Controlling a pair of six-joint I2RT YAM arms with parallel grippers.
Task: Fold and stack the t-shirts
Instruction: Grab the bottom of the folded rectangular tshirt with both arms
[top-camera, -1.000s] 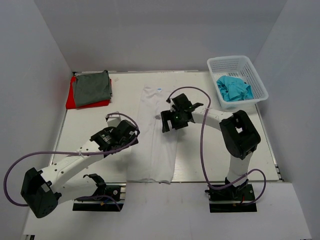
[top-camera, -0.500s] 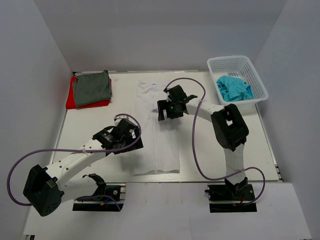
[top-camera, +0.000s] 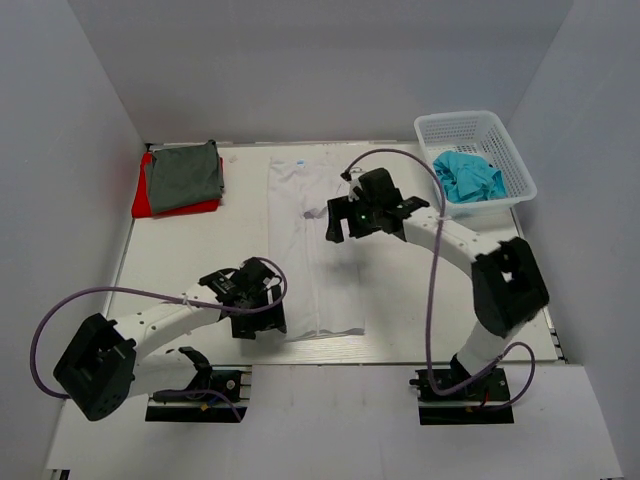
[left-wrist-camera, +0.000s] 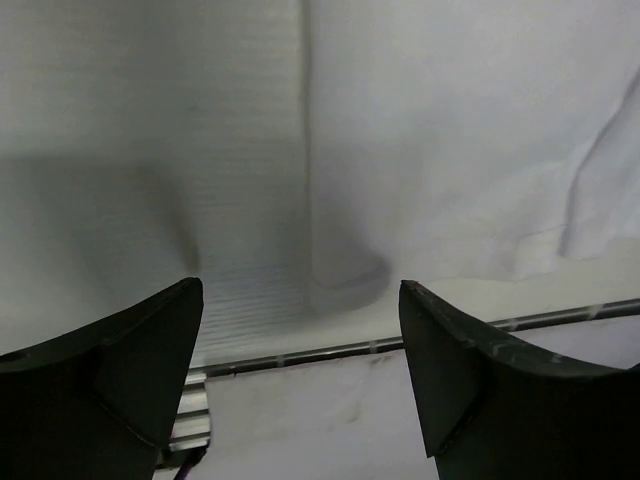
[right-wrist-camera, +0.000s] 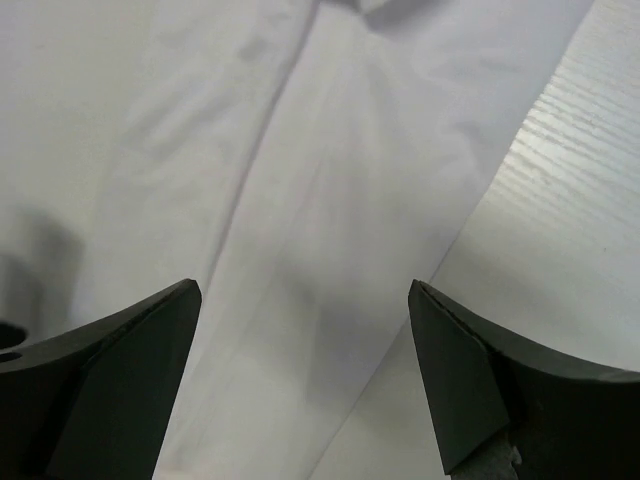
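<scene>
Left fingers (left-wrist-camera: 100, 380) now beside t-shirt (top-camera: 312, 270) hem

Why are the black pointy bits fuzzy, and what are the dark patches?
Left wrist view: left gripper looks soft, likely too near the lens; grey shadow falls on the table. Right wrist view: right gripper equally soft; shadow darkens the white t-shirt. Top view: sharp.
</scene>
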